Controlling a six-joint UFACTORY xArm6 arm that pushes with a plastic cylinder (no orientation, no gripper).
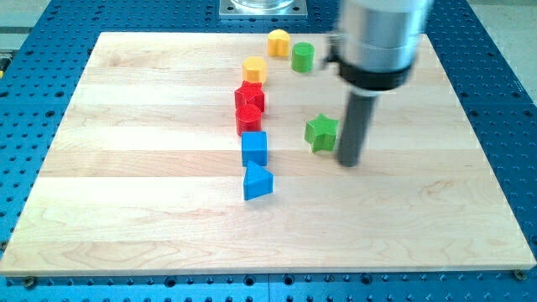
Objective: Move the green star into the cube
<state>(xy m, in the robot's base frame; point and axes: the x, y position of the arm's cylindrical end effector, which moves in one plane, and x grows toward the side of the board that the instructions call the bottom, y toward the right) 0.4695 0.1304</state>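
The green star (320,132) lies on the wooden board (126,168), right of centre. The blue cube (254,148) stands to its left, a short gap away. My tip (349,163) sits just right of the green star and slightly below it, very close to it; I cannot tell if it touches. The rod rises from there into the grey arm body at the view's top.
A blue triangular block (258,182) lies just below the cube. Two red blocks (249,107) are stacked in line above it. A yellow block (254,70), another yellow block (278,41) and a green cylinder (303,57) sit near the top.
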